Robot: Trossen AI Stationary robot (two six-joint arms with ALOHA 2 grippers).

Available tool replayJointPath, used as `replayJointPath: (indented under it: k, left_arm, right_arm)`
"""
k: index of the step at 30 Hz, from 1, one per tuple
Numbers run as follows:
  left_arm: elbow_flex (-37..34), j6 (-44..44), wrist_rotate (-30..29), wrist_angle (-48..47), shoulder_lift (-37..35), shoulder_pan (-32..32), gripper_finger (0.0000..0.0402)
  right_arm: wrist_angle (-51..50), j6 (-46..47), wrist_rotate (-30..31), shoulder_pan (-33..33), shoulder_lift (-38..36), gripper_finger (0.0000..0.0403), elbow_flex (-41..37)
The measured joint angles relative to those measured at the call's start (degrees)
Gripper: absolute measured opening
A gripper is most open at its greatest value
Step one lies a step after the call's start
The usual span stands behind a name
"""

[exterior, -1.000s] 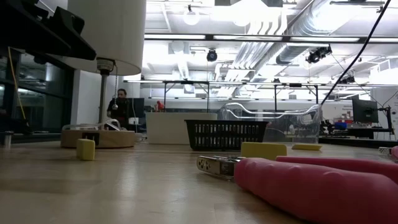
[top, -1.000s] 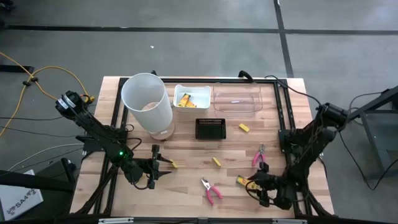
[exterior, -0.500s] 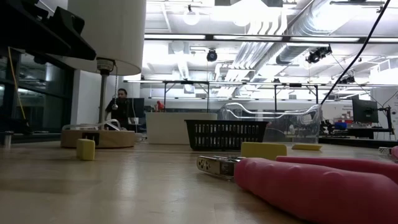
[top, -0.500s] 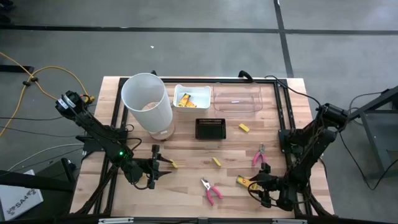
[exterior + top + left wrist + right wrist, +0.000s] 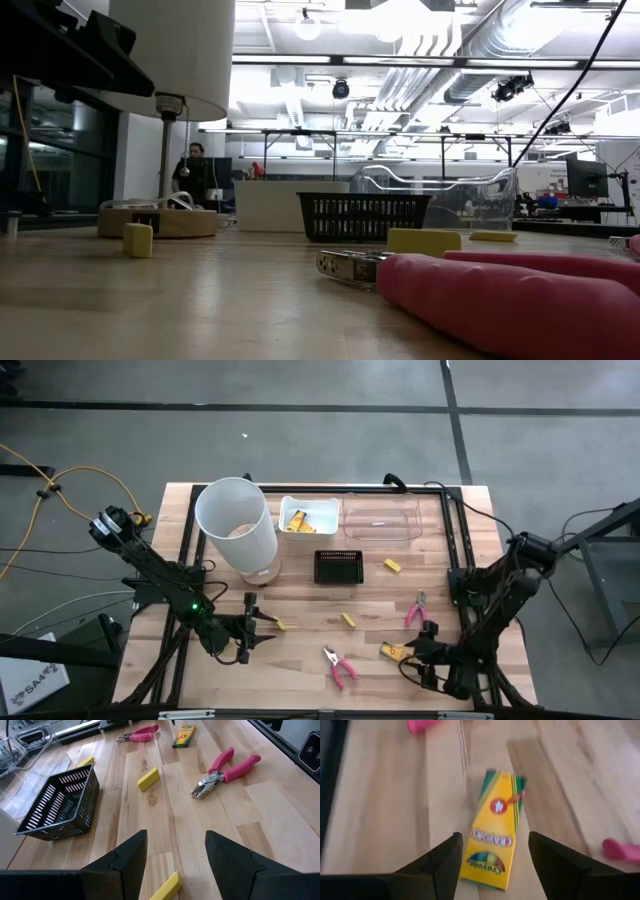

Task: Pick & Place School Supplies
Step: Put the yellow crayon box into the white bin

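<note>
A yellow crayon packet (image 5: 495, 837) lies flat on the table near its front right (image 5: 390, 651). My right gripper (image 5: 495, 836) is open above it, slanting down, one finger on either side and apart from it (image 5: 410, 656). My left gripper (image 5: 256, 623) waits open at the front left, with a small yellow block (image 5: 165, 887) lying just ahead of its fingers (image 5: 280, 625). Two pink-handled pliers (image 5: 340, 666) (image 5: 416, 608) and two more yellow blocks (image 5: 348, 620) (image 5: 392, 566) lie loose on the wood.
A white-shaded lamp stands at the back left. Beside it are a white tray (image 5: 312, 506) holding yellow packets and a clear container (image 5: 380, 520). A black basket tray (image 5: 338, 566) sits mid-table. In the low view, pink pliers handles (image 5: 500, 300) fill the near right.
My right gripper has sunk a little toward the crayon packet and tipped further downward, its fingers still apart. Nothing on the table has moved.
</note>
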Motion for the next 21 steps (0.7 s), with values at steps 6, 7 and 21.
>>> replayJointPath:
  k: [6,7,21]
  left_arm:
    - [0.0,-0.01,0.01,0.0,0.0,0.0,0.0193]
    - [0.0,-0.01,0.01,-0.02,0.0,0.0,0.0193]
    - [0.0,-0.01,-0.01,0.0,0.0,0.0,0.0193]
  right_arm:
    - [0.49,0.35,-0.05,0.0,3.54,0.022,0.0]
    - [0.52,0.8,0.0,0.0,3.61,0.022,0.0]
    - [1.21,3.06,-2.82,0.07,5.82,0.022,0.09]
